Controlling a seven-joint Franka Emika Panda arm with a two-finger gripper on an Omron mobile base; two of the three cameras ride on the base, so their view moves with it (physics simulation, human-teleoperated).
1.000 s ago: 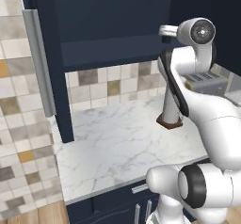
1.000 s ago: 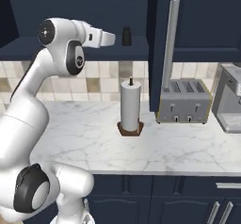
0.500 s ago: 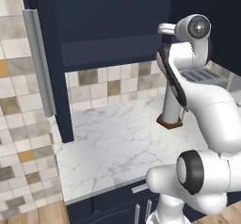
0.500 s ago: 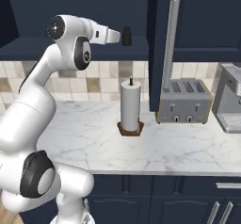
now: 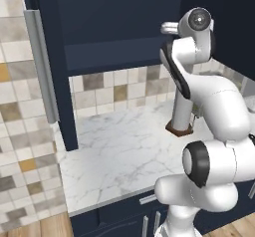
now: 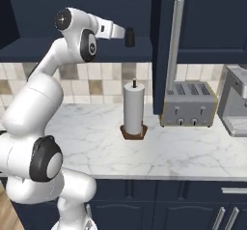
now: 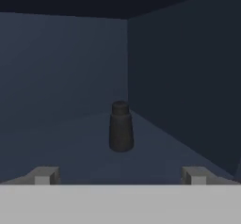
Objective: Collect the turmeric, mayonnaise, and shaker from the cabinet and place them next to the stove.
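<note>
1. Pincer (image 7: 120, 175): jaws wide apart, holding nothing; fingertips (image 7: 43, 175) at the bottom of the hand view.
2. Shaker (image 7: 121, 126): upright on the cabinet (image 5: 124, 32) shelf, centred between the fingers but further in, not touching. Sits near the middle in the hand view.
3. Right base view: shaker (image 6: 130, 37) just past the arm's end, inside the open cabinet, w/ the door's silver handle (image 6: 174, 45) to its right.
4. Counter (image 6: 159, 151) below: paper towel roll (image 6: 134, 110), toaster (image 6: 188, 110), well apart from the arm.
</note>
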